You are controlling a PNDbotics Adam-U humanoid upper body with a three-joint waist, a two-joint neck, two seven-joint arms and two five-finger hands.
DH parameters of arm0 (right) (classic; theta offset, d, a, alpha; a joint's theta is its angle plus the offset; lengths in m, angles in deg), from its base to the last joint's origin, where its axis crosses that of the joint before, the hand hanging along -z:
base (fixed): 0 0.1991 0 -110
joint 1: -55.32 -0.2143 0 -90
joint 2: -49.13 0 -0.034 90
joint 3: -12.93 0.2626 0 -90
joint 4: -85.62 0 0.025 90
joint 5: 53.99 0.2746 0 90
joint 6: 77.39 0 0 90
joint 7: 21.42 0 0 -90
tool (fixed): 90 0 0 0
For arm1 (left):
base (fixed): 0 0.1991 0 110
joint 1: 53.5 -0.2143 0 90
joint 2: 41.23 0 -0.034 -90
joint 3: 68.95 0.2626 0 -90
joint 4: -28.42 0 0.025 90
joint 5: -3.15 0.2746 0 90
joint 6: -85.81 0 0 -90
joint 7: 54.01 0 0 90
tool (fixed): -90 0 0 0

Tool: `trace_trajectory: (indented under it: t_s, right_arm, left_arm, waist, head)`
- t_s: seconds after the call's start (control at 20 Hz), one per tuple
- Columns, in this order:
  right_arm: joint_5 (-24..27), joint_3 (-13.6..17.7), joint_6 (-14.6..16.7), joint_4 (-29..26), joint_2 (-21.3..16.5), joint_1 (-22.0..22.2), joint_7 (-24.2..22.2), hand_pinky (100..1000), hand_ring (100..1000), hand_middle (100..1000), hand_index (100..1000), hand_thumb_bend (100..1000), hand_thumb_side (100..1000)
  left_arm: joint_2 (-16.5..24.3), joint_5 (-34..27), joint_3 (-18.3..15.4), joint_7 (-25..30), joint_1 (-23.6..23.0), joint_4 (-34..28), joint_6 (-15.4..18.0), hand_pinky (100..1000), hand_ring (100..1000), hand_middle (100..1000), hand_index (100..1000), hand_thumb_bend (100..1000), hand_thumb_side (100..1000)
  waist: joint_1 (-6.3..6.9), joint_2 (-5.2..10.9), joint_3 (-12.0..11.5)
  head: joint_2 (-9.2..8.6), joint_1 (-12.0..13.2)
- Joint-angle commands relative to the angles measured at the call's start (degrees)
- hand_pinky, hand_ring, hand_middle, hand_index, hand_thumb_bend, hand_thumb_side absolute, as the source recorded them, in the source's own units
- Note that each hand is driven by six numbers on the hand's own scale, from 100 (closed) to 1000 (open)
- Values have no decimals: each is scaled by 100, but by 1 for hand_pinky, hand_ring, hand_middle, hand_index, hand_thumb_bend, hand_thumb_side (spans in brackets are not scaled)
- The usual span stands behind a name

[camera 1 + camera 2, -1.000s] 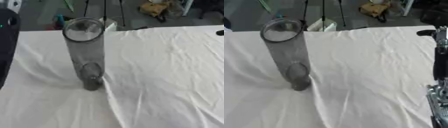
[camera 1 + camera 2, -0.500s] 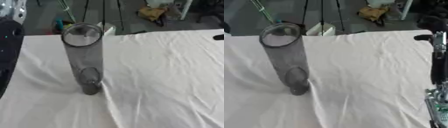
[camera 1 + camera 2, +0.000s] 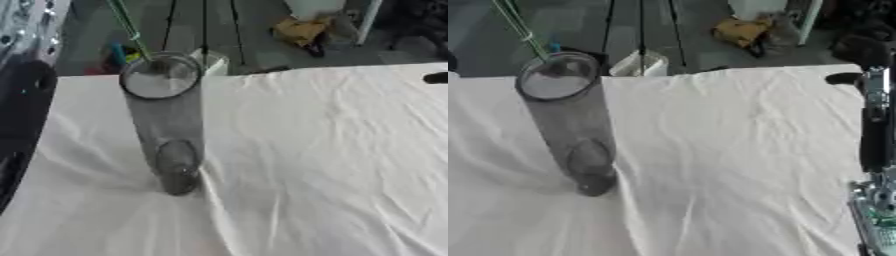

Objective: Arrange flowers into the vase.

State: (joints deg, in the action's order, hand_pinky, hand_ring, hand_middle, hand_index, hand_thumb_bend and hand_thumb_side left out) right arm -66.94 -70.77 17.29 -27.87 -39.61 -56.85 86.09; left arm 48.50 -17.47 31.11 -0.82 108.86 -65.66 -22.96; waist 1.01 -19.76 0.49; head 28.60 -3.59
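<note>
Green stem [image 3: 129, 29] now lower, slanting down to the mouth of upright clear cylindrical vase [image 3: 166, 125], long axis vertical, on wrinkled white-clothed tabletop [image 3: 315, 150], left of centre, robot hand state cannot tell.

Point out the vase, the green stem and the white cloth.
vase [image 3: 164, 125]: left eye view, clear wall.
green stem [image 3: 129, 26]: left eye view, mid-stalk above the rim.
white cloth [image 3: 324, 150]: left eye view, bare patch.

A green stem [image 3: 129, 27] now reaches down to the vase [image 3: 166, 120] rim.
</note>
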Motion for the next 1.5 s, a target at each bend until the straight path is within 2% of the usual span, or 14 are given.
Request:
trace_trajectory:
  t_s: [0.05,0.55,1.5]
  right_arm:
    - [37,21,1,-110,-53,-62,7,593,764,627,768,100,1000]
    - [38,35,6,-110,-46,-81,21,593,764,626,767,100,1000]
    - [44,55,9,-110,-25,-111,26,592,765,625,766,100,1000]
  left_arm:
    - [34,35,41,36,74,-22,4,100,100,100,110,100,808]
    - [11,60,94,124,-44,27,149,100,100,100,110,100,811]
    - [-73,117,208,233,-226,296,213,100,100,100,109,100,827]
  waist:
    - [41,104,18]
    - [40,41,47]
    - [5,-81,79]
  head:
    - [-72,-2]
    - [-106,1]
    - [-150,56]
